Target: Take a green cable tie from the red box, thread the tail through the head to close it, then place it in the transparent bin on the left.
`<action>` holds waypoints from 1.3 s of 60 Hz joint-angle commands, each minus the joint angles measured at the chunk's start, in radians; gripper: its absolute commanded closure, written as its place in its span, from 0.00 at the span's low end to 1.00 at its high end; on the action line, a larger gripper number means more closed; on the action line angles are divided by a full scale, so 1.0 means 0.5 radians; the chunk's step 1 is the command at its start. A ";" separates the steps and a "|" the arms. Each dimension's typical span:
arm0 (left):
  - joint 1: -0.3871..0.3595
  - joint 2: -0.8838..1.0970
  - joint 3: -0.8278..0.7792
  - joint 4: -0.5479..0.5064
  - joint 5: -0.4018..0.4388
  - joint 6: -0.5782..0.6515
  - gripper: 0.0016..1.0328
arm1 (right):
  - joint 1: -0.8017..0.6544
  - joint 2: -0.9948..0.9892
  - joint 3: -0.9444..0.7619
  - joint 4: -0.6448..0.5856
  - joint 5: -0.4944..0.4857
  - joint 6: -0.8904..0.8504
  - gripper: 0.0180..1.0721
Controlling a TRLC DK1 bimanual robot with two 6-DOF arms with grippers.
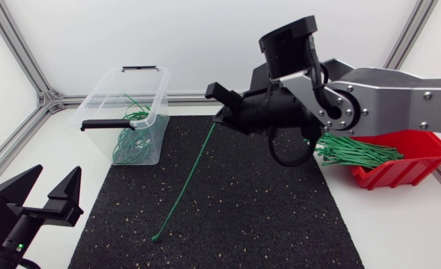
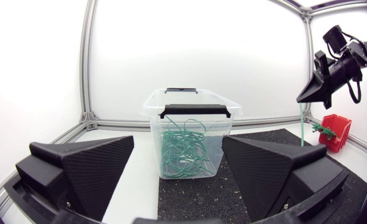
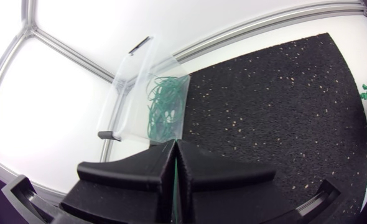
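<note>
Your green cable tie [image 1: 190, 175] is pinched at its upper end in your right gripper [image 1: 219, 104], whose two fingers are pressed together on it. In the right wrist view it shows as a thin green line in the seam between them. From there the tie slants down toward 7 o'clock, and its lower end touches the black mat [image 1: 280, 224] near the front. It is open, head and tail well apart.

The right gripper sits over the mat's 12 o'clock edge. The transparent bin [image 1: 155, 112] stands at 10 o'clock from the mat's centre, on the mat's back-left corner, with looped green ties [image 1: 131, 142] inside. The red box [image 1: 407, 168] lies at 3 o'clock, and a bundle of green ties [image 1: 355, 153] spills over its near lip. Your left gripper [image 1: 54, 179] is at 8 o'clock, off the mat, with its fingers spread wide and nothing between them.
</note>
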 commanded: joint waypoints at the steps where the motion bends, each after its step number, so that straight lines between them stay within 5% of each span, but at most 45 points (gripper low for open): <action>1: -0.010 0.010 -0.076 -0.068 -0.015 -0.030 0.04 | -0.057 -0.031 -0.121 0.004 0.002 -0.072 0.95; 37: -0.019 0.010 -0.076 -0.068 -0.015 -0.030 0.04 | -0.244 -0.190 -0.627 0.041 0.192 -0.642 0.86; 43: -0.019 0.010 -0.076 -0.068 -0.015 -0.030 0.04 | -0.250 -0.175 -0.618 -0.011 0.229 -0.743 0.60; 62: -0.016 0.010 -0.073 -0.068 -0.015 -0.030 0.04 | -0.136 -0.138 -0.351 -0.444 0.483 -1.323 0.51; 64: -0.016 0.010 -0.076 -0.068 -0.015 -0.030 0.04 | -0.124 -0.135 -0.327 -0.502 0.496 -1.372 0.47; 70: -0.016 0.007 -0.076 -0.068 -0.015 -0.030 0.04 | -0.057 -0.055 -0.152 -0.837 0.566 -1.510 0.07; 78: -0.013 0.007 -0.076 -0.068 -0.015 -0.030 0.04 | -0.017 0.095 0.103 -1.245 0.563 -1.581 0.04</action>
